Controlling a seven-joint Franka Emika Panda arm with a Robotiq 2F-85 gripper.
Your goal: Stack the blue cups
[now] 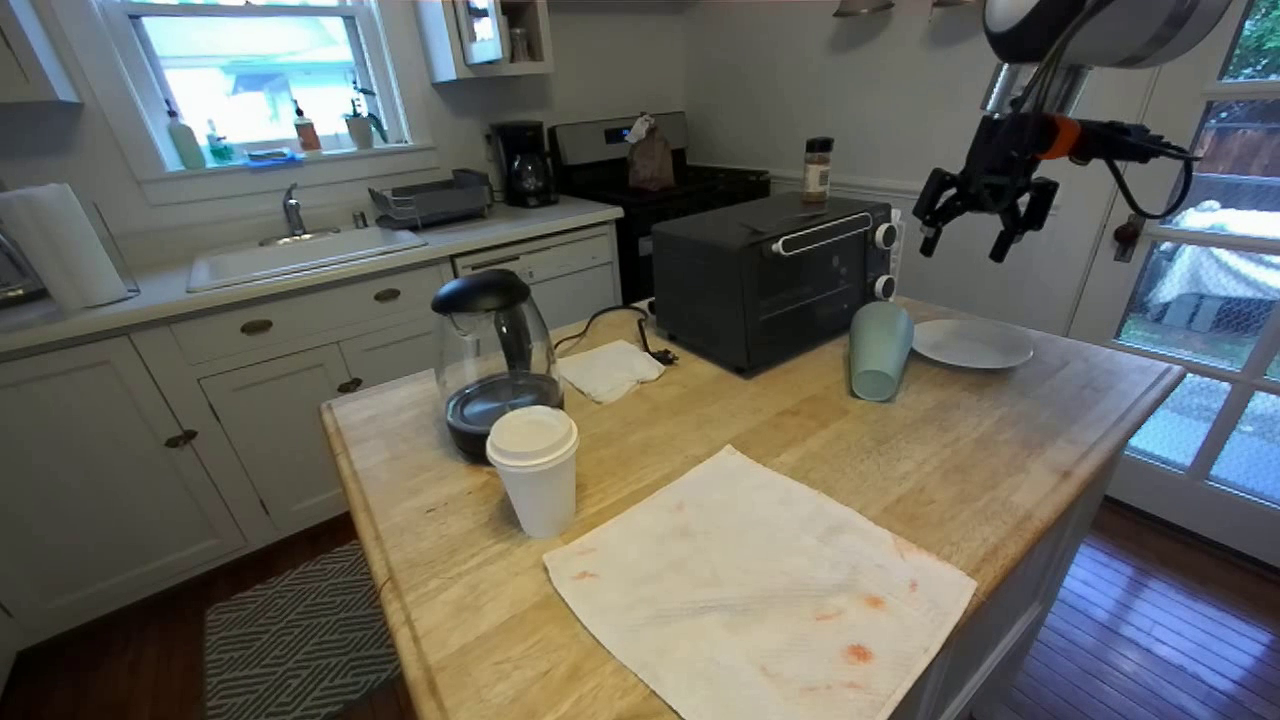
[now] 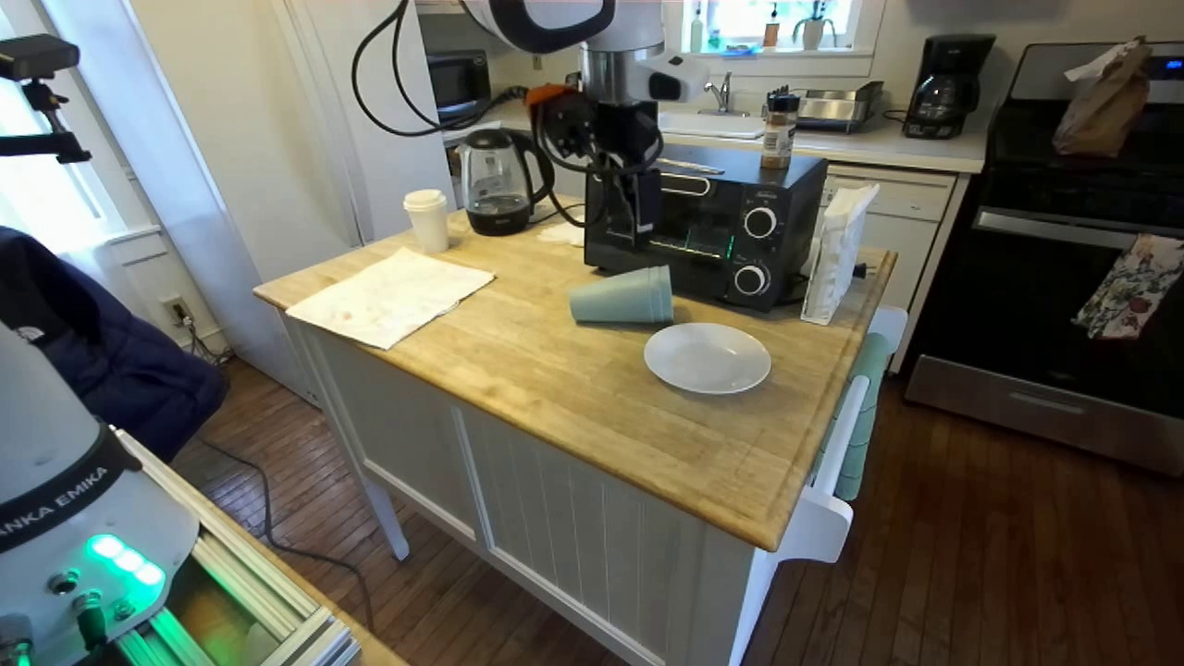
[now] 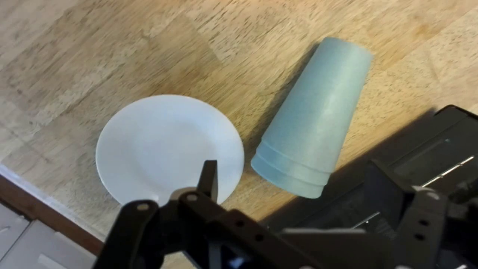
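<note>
The blue cups (image 3: 313,116) are seen nested together, laid on their side on the tabletop (image 2: 721,444), just beside the plate (image 3: 170,145) and in front of the toaster oven (image 1: 765,285). The gripper (image 1: 964,245) is held above with its jaws spread apart and nothing grasped. Thin plastic is suggested, so the cups can be expected to be light, fairly stiff, smooth, ready to roll and not fragile. A gentle hold is best taken across their mid-length, with the staggered rims (image 3: 290,172) kept from being tipped downward, lest the nest be slid apart.
</note>
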